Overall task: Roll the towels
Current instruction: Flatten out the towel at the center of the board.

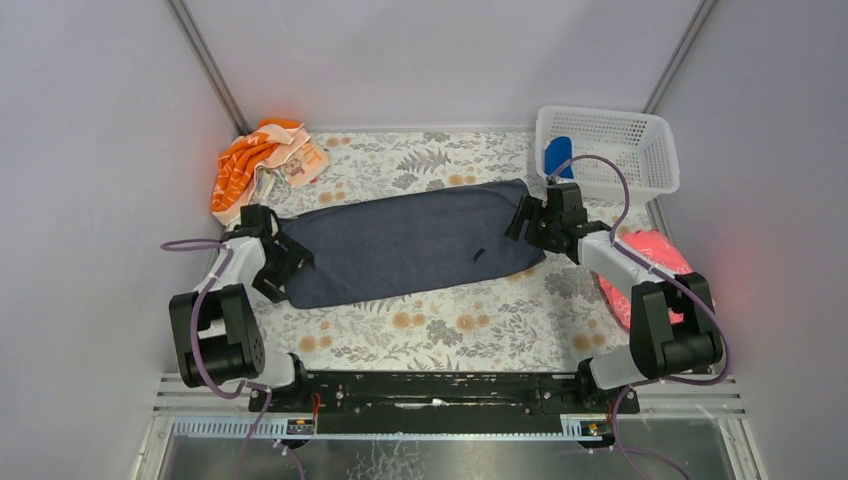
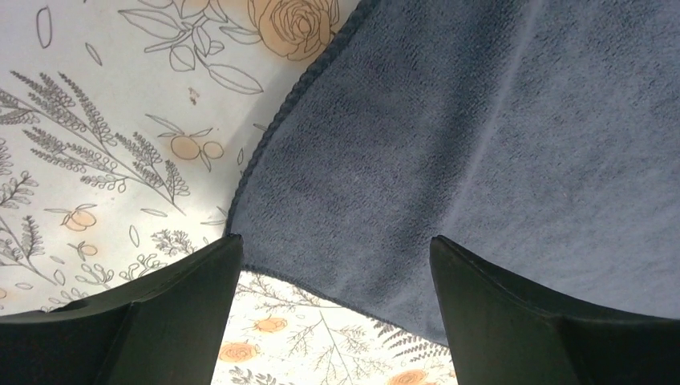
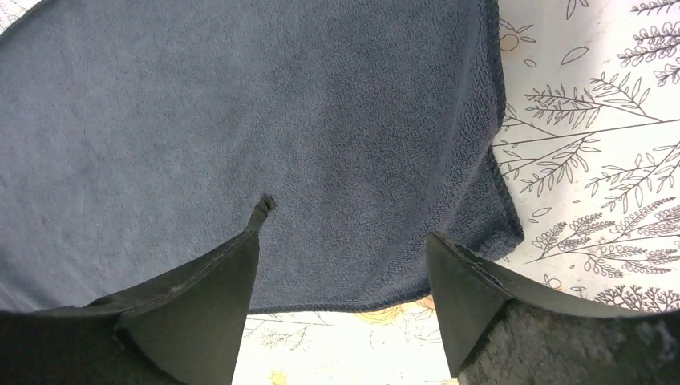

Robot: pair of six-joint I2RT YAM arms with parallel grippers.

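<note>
We see the white basket (image 1: 640,150) at two o'clock holding the blue towel (image 1: 558,157). The grey towel (image 1: 410,245) lies flat at centre. Our left gripper (image 2: 333,249) and right gripper (image 3: 343,241) gape wide, empty, over its nine and three o'clock ends.

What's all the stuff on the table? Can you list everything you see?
dark slate-grey cloth towel: one, dark grey, spread flat mid-table, not rolled
bright blue cloth towel: one, blue, inside the basket, only partly showing
white plastic mesh basket: one, white, far right corner
crumpled orange-and-white cloth: one, far left corner
bright pink bundle: one, right edge beside the right arm; unclear what it is
floral table cover: one, white with orange flowers and grey leaves
left gripper: one, black, open, over the grey towel's left end
right gripper: one, black, open, over its right end
</note>
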